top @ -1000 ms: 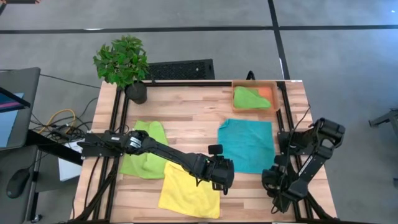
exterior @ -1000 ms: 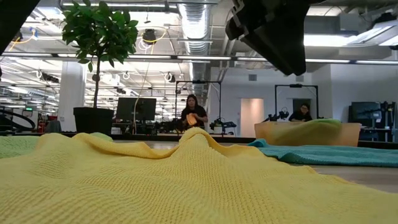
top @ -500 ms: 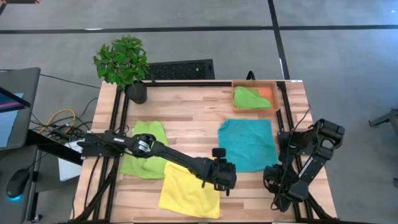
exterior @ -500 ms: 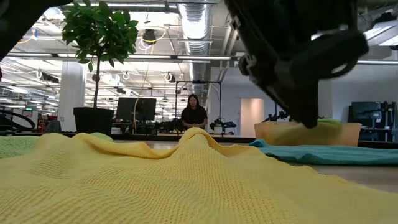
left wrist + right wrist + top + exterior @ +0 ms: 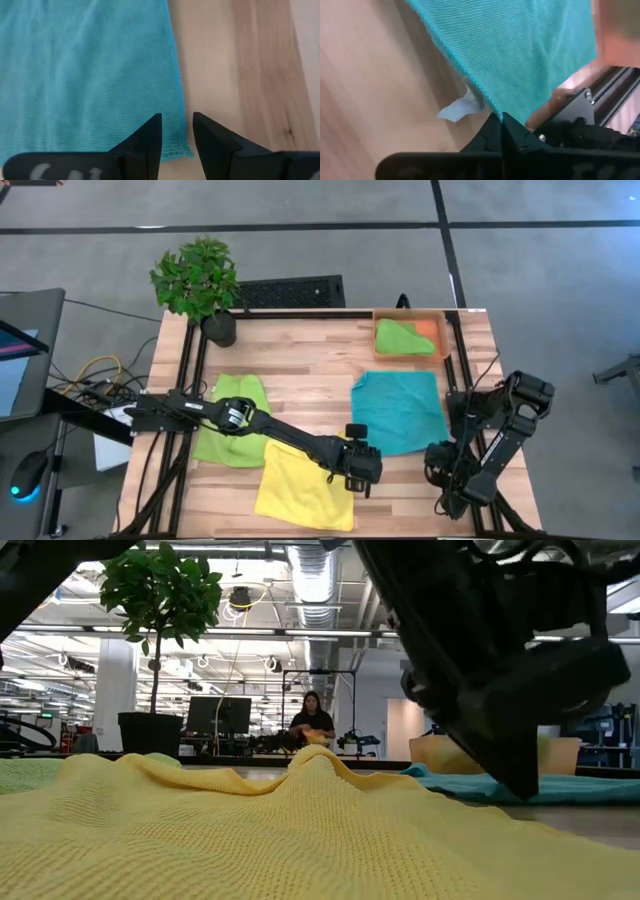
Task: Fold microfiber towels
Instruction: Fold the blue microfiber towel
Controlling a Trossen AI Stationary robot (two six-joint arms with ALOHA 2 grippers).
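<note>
- Teal towel: spread flat and roughly square, right of centre in the high view. Its near corner shows in my left wrist view, lying flat on the wood, and my right wrist view shows a white tag at its edge.
- Yellow towel: spread open at lower centre, slightly skewed, its surface rumpled into low ridges in the low view.
- Lime towel: lying spread fairly flat at centre left, its lower edge touching the yellow one.
- Second green towel: crumpled at upper right.
</note>
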